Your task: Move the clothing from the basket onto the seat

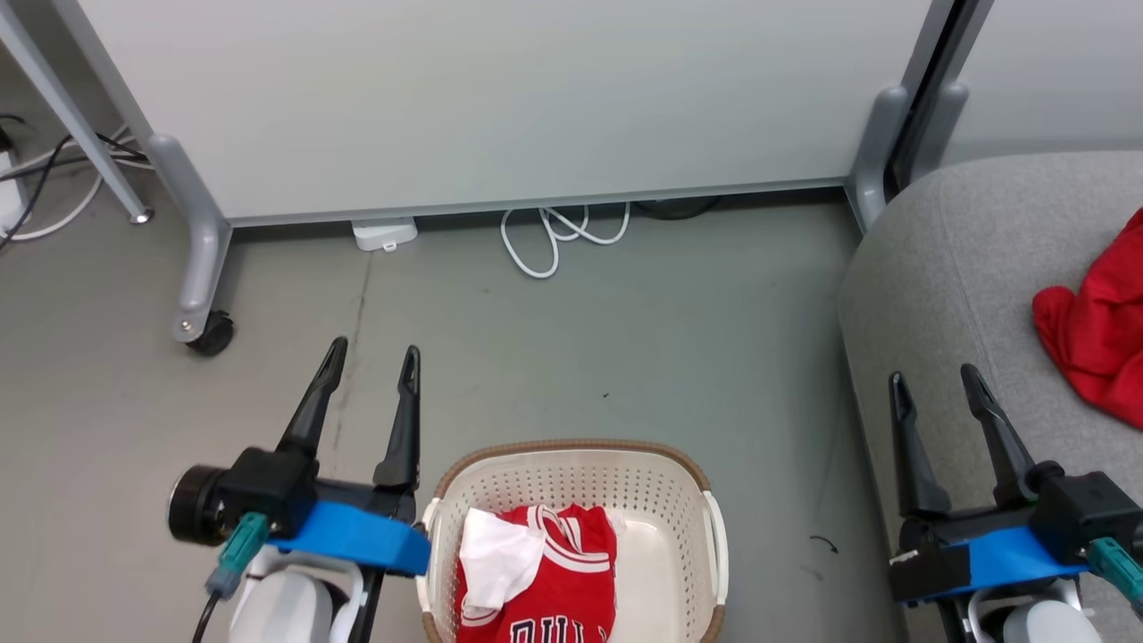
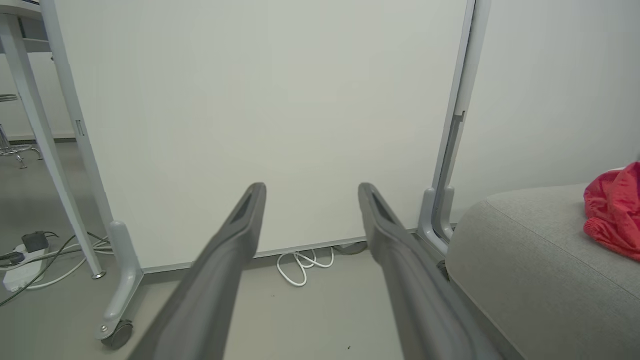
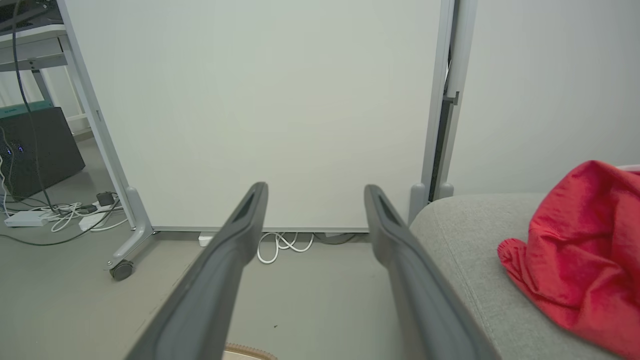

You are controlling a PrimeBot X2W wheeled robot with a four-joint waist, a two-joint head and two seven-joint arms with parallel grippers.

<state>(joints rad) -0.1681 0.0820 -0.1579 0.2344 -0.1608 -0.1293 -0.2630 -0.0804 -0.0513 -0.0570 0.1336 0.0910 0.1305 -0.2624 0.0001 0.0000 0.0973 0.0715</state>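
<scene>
Left gripper over grey floor, just left of basket; fingers spread wide, nothing between them. Right gripper above left edge of light-grey sofa; fingers likewise wide apart, empty. Red jersey, white trim, black lettering, lies in basket's left half, white cloth bunched at its upper left. Plain red garment crumpled on sofa seat, right of right gripper, apart from it. White partition panel behind; looped white cable on floor at its base.
</scene>
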